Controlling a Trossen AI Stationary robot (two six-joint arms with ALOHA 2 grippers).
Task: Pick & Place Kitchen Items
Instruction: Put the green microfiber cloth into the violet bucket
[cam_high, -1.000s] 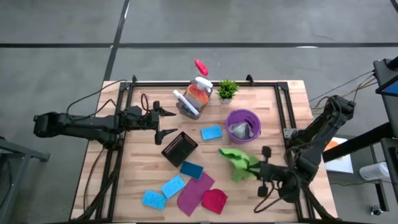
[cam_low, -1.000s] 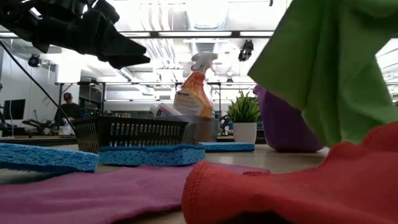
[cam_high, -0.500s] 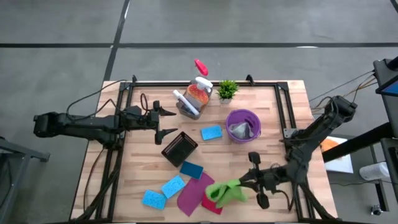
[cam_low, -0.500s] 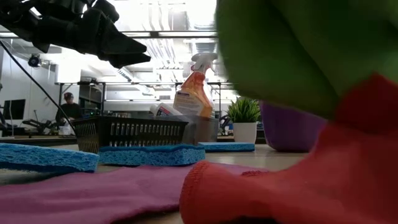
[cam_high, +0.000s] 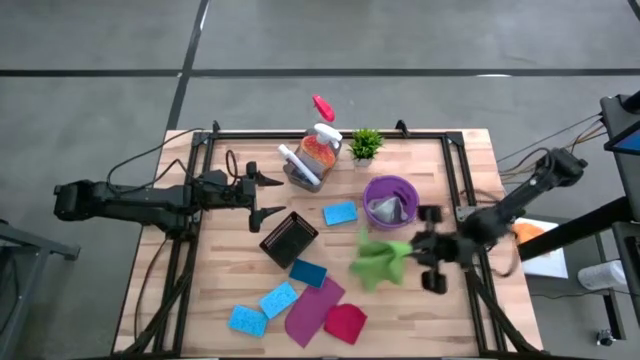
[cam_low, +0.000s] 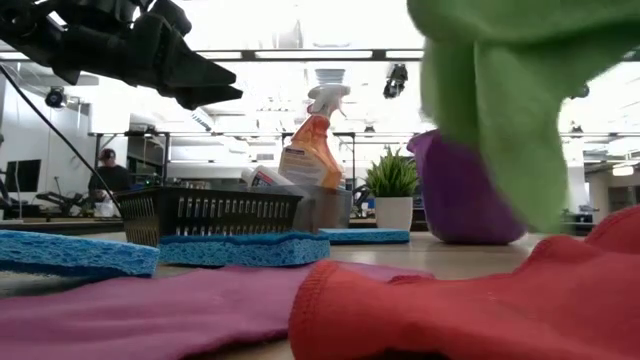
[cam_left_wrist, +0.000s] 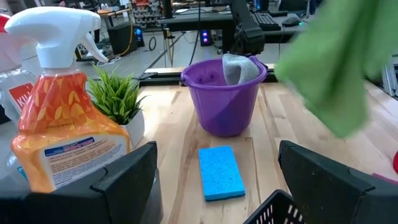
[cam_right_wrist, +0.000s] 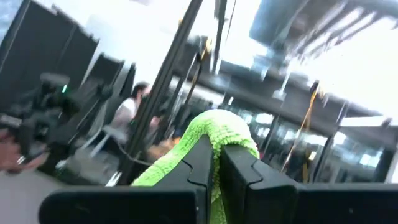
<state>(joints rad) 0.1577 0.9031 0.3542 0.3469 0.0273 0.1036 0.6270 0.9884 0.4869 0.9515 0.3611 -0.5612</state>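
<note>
A green cloth (cam_high: 378, 262) hangs above the table between the purple bucket (cam_high: 372, 188) and the red cloth (cam_high: 345, 323), with my right gripper (cam_high: 409, 250) shut on it. A grey cloth (cam_left_wrist: 239, 67) lies in the bucket. An orange spray bottle (cam_high: 320, 148) stands at the far edge. Several blue sponges (cam_high: 340, 213) and a magenta cloth (cam_high: 314, 311) lie flat on the wood. My left gripper (cam_high: 264, 196) hovers open and empty left of the bottle. My right gripper pinches a fold of the green cloth (cam_right_wrist: 219, 132) between its two fingers (cam_right_wrist: 202, 163); the cloth drapes over the fingertips. The fingers come from the table's right, slanting upward. The rest of the cloth (cam_low: 510, 120) hangs slack below them, clear of the table.
A black mesh basket (cam_high: 288, 238) stands mid-table, and a small potted plant (cam_high: 365, 145) stands beside the spray bottle. A white bottle (cam_high: 297, 163) lies left of the spray bottle. A clear bottle with a red spray head stands at the far edge. A person sits in the room behind (cam_low: 108, 172).
My right gripper swung the green cloth toward the near edge, over the red cloth, then back up and toward the purple bucket, tipping from downward to upward. The cloth stayed in its hold and now hangs higher, clear of the red cloth.
</note>
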